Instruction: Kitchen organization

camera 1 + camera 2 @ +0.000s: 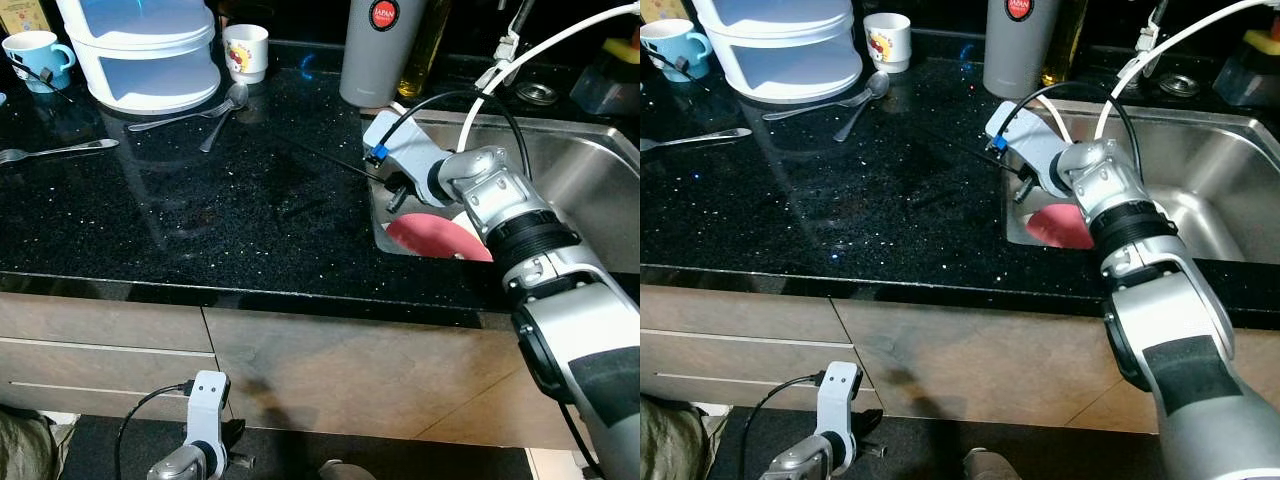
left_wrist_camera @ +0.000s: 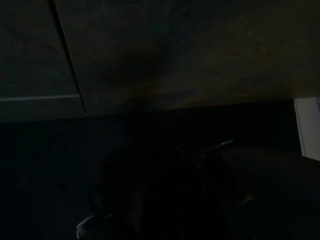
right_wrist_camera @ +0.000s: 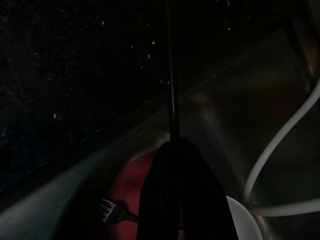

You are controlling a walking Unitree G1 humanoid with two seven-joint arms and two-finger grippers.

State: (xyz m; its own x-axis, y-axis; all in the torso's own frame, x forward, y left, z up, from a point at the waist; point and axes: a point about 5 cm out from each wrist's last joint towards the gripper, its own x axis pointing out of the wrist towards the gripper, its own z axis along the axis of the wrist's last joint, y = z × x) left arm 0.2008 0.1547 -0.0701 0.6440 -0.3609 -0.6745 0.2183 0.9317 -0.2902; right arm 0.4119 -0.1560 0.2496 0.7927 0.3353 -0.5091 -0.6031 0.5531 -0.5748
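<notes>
On the far left of the black speckled table (image 1: 250, 210) sits a blue mug (image 1: 35, 57), with a fork (image 1: 55, 151) lying in front of it. Next along stands a white stacked container (image 1: 145, 50), and just beside its base lie two spoons (image 1: 205, 108), their bowls close together. A small white cup (image 1: 246, 51) with a printed picture stands behind them. Down below the table's edge, in front of the wooden cabinet doors, the left claw (image 1: 232, 440) hangs idle; I cannot tell how its fingers stand, the wrist view being too dark.

Farther right, a tall grey bottle (image 1: 378, 50) stands by the back corner of the steel sink (image 1: 590, 170). The right arm reaches over the sink's near left corner, and the right claw (image 1: 392, 192) is pinched tight on a thin black stick (image 1: 325, 158) that slants out over the table. Under it in the sink lies a red plate (image 1: 430, 238) with a fork (image 3: 112, 211) resting on it, and a white dish (image 3: 245, 222) just beside. A white cable (image 1: 540, 45) arcs above the sink.
</notes>
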